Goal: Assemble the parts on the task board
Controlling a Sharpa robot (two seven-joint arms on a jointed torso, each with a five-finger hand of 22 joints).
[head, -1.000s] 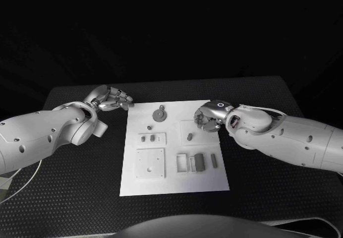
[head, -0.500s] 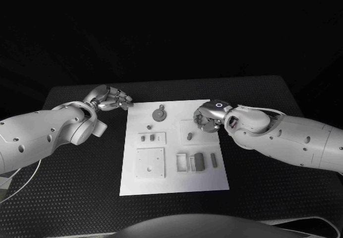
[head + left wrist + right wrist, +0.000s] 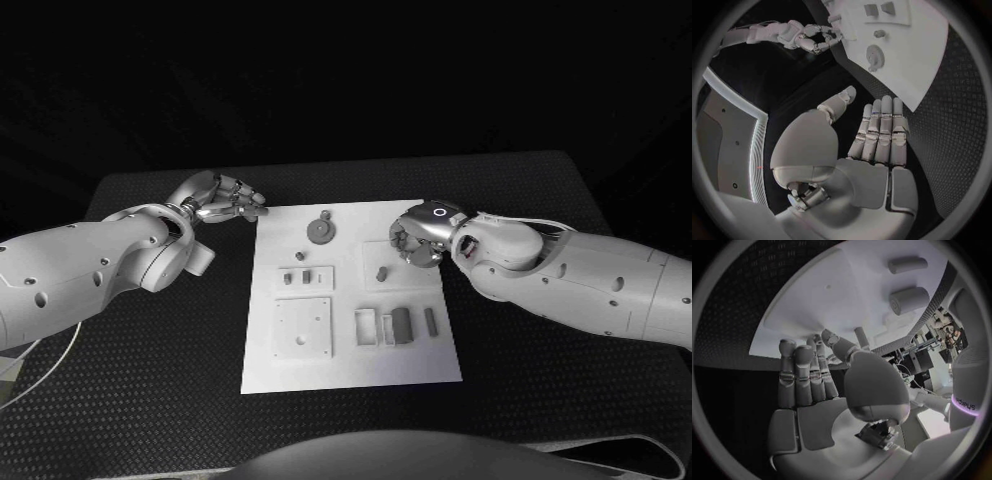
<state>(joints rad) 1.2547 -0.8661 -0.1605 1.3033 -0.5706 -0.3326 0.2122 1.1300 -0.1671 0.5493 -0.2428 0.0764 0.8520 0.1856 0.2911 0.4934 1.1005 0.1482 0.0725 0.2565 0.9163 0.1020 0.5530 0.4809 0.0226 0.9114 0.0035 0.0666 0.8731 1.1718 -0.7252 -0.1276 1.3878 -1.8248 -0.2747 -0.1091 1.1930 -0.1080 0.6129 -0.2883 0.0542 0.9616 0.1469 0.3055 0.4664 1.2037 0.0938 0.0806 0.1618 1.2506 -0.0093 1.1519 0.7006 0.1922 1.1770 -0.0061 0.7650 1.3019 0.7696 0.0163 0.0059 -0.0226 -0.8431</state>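
The small grey peg-shaped part (image 3: 381, 272) stands on the flat white task board (image 3: 418, 365) just beside the empty, curled-fingered right hand (image 3: 418, 239), while the empty left hand (image 3: 224, 197) sits farther off the board.

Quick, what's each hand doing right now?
Left hand: open, holding nothing.
Right hand: open, holding nothing, over the board.

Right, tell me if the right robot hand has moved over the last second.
Barely: the right robot hand has crept slightly further over the task board's right edge.
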